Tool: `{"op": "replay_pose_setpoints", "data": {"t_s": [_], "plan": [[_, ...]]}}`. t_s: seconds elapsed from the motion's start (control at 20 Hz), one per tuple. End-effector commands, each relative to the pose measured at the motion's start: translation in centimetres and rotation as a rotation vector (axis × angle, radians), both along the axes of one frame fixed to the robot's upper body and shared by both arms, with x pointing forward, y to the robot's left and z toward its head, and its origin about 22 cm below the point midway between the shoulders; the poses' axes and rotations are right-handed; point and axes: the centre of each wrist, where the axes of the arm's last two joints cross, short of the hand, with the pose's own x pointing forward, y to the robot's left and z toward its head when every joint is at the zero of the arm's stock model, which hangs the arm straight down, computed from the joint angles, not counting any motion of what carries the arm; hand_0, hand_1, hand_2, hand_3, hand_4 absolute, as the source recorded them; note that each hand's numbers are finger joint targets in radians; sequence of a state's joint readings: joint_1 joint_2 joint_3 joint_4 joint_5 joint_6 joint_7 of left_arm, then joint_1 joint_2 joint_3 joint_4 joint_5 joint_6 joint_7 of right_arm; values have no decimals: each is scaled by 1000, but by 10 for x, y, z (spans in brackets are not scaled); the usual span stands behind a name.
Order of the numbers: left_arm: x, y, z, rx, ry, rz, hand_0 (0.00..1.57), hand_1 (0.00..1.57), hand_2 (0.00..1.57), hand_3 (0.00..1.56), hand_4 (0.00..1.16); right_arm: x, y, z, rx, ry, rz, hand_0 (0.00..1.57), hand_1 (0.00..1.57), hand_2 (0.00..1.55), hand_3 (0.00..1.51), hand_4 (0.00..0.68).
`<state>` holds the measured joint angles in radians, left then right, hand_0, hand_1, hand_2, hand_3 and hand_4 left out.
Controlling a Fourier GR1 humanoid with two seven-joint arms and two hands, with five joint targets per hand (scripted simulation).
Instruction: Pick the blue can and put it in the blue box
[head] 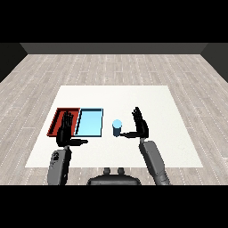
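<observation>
Right hand [141, 126] open, fingers straight up, thumb stuck out toward the can [117, 128]; thumb tip looks to reach the can's base, can't tell if it touches. Nothing grasped yet. Palm faces the can side-on, so this reads as a pre-grasp pose: fingers close together, not yet wrapped round it.

Can stands upright on the tabletop [147, 100], just left of the right hand, between it and the blue tray [90, 122]. Not in the tray.

Blue tray lies just past the can on its far side from the hand, near edge close, so judged a short sideways carry. Low rim, lift needed to clear it.

Red tray [58, 119] touches the blue tray's far side; overshoot would land there.

Left hand [65, 129] open, fingers straight, over the red tray's near edge, thumb pointing toward the blue tray. It sits near the drop zone, may crowd the placing.

Bare tabletop right of and beyond the right hand, plenty of room.
</observation>
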<state>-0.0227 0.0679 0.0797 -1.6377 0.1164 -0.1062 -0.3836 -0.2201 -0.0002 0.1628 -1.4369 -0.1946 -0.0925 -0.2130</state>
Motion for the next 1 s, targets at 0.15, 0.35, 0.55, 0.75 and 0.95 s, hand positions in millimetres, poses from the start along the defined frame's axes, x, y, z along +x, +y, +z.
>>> {"op": "replay_pose_setpoints", "data": {"t_s": [0.15, 0.35, 0.55, 0.75, 0.95], "plan": [[0, 5, 10, -19, -5, -8, 0, 0, 0, 0, 0, 6, 27, -16, 54, 46, -6, 0, 0, 0, 0, 0], [5, 15, -3, -2, 7, -5, 0, 0, 0, 0, 0, 7, 29, -30, 97, 76, -16, 0, 0, 0, 0, 0], [7, 14, 3, -17, 0, -8, 0, 0, 0, 0, 0, 4, 20, -44, 110, 77, -20, 0, 0, 0, 0, 0], [-8, 18, -20, -24, 8, -6, 0, 0, 0, 0, 0, 8, 38, -59, 115, 100, -5, 0, 0, 0, 0, 0], [-10, -1, -4, -5, -3, 12, 0, 0, 0, 0, 0, -3, 51, -55, 120, 128, -1, 0, 0, 0, 0, 0]]}}
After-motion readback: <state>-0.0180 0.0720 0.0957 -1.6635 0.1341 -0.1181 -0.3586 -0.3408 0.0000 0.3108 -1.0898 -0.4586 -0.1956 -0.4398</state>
